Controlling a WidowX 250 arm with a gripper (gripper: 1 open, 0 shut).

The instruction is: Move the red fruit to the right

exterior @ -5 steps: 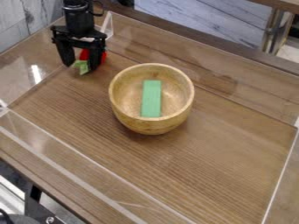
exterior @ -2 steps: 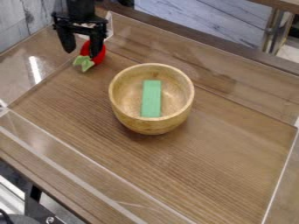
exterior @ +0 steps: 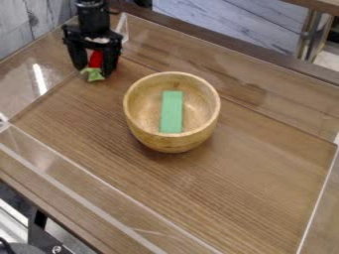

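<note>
Upper left, we see the gripper [exterior: 94, 61] with fingers apart, straddling the red fruit [exterior: 95, 71], seemingly not yet clamped.

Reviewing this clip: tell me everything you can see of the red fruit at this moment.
The red fruit is a small, rounded, bright red toy like a strawberry, with a green leafy bit showing at its lower left. It sits on the wooden table near the far left corner, left of and apart from the wooden bowl. The hand is directly over it, fingers open on either side and partly hiding it; whether they touch it cannot be told.
</note>
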